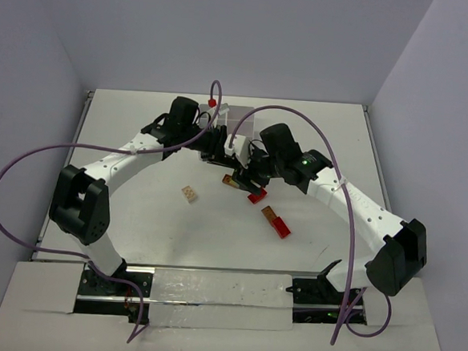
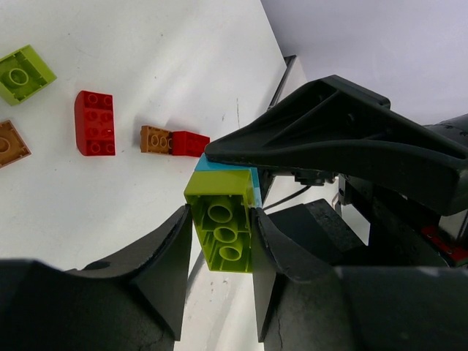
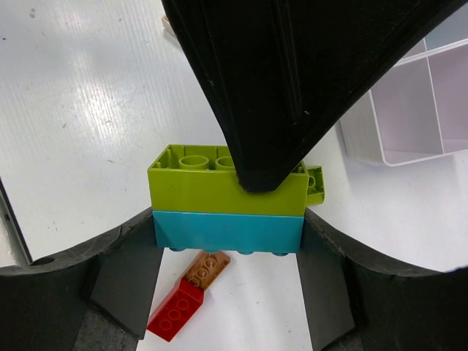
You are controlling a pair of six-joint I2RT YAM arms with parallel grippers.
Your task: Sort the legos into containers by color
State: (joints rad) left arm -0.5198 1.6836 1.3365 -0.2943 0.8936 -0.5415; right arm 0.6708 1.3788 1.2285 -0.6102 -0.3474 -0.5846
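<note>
1. The left arm and right arm bend inward and meet over the far middle of the counter, just beside the white tray.
2. The left tool is clamped on the lime brick.
3. The right tool is clamped on the cyan brick, which is joined to the lime brick and held off the counter.
4. A red-and-brown brick pair lies underneath.

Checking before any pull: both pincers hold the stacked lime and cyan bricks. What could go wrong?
1. The left pincer holds the lime brick and the right pincer the cyan brick; if they snap apart suddenly, either may slip out.
2. A dropped brick would likely land by the red and brown bricks, outside the tray.
</note>
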